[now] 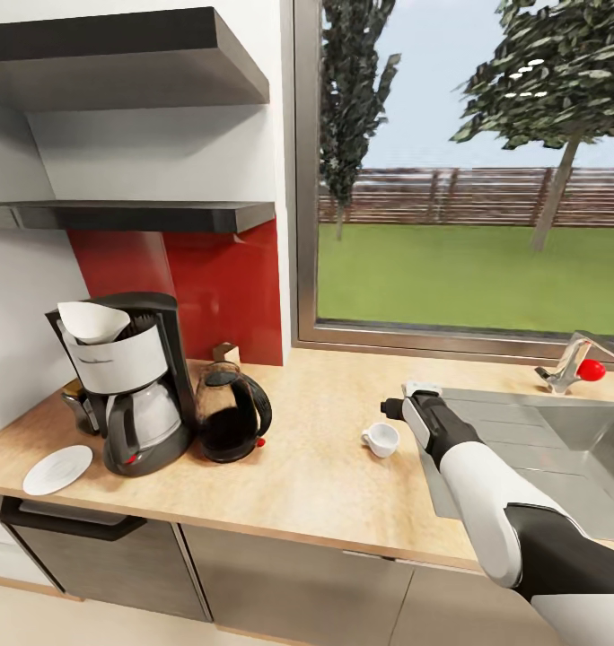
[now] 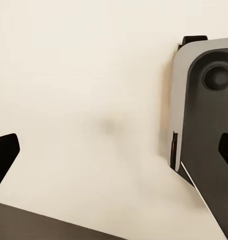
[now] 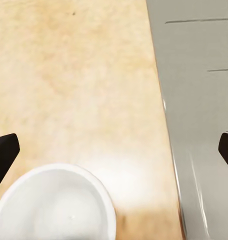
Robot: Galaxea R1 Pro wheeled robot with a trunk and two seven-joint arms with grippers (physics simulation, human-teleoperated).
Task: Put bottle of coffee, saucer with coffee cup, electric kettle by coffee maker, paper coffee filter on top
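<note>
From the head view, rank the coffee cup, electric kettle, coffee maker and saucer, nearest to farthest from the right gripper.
1. coffee cup: just left of the right gripper, on the kitchen countertop.
2. electric kettle: further left, beside the machine.
3. coffee maker: left of the kettle.
4. saucer: at the far left end, in front of the machine.

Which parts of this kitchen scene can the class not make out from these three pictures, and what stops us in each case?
- Small dark jar: head view, mostly hidden behind the black-and-silver coffee maker; its cap is unclear.
- Tiny white coffee cup: right wrist view, cut off by the picture's edge.
- Right claw: head view, the arm covers its fingers, so the opening is unclear there.
- Grey-and-black moulded body: left wrist view, cut off; what it is stays unclear.
</note>
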